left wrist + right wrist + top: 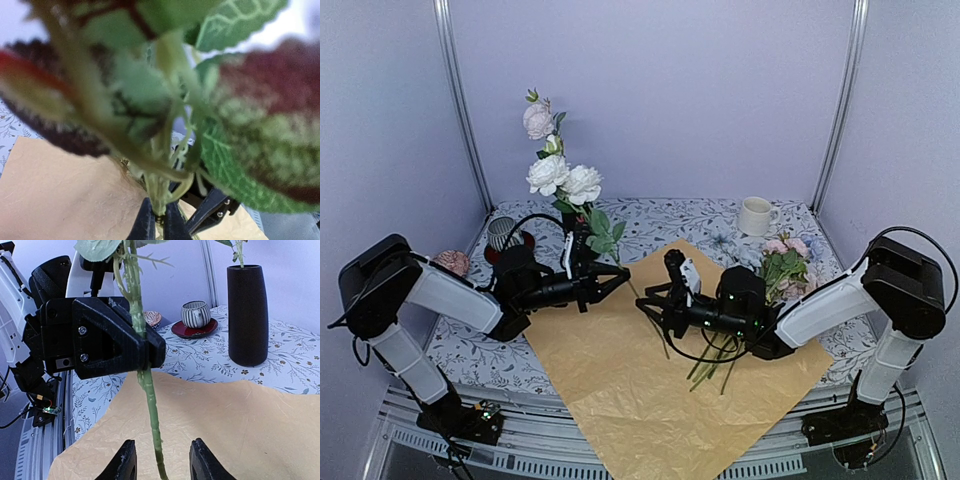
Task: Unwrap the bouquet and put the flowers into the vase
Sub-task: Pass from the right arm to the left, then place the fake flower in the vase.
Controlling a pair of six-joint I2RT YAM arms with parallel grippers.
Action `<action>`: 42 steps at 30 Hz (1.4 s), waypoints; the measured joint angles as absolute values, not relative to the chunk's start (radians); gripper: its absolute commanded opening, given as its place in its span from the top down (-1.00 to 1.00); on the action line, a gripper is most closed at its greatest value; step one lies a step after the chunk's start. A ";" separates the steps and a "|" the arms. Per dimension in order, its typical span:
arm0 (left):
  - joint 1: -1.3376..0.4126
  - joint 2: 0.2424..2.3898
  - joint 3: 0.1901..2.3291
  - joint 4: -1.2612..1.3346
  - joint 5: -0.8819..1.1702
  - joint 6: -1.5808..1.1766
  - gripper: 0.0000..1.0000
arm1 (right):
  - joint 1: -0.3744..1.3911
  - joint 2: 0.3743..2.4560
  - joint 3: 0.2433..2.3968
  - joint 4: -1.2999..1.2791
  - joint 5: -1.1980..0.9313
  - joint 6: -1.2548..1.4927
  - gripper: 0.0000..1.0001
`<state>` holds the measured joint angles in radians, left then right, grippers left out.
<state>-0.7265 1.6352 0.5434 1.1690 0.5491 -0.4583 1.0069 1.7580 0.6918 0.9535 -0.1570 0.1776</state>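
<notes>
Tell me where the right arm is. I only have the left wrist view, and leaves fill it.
Observer: The right jaws stand open on either side of the lower end of the stem that the left jaws hold, with gaps on both sides.
Operator: Where's the vase?
Observer: The vase stands on the cloth beyond the paper, with a pink rose in it.
Operator: Any flowers still to go?
Observer: Yes, a bunch lies by the right arm, stems on the paper, pink blooms toward the mug.
</notes>
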 measured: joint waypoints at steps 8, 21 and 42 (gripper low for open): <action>-0.727 1.601 0.532 1.136 0.513 -0.427 1.00 | 1.007 1.697 0.621 1.015 -0.056 0.148 0.13; -0.727 1.577 0.524 1.119 0.488 -0.409 1.00 | 1.001 1.647 0.548 1.103 0.064 0.119 0.07; -0.625 1.419 0.551 0.965 0.465 -0.385 1.00 | 1.001 1.615 0.488 1.184 0.213 0.119 -0.97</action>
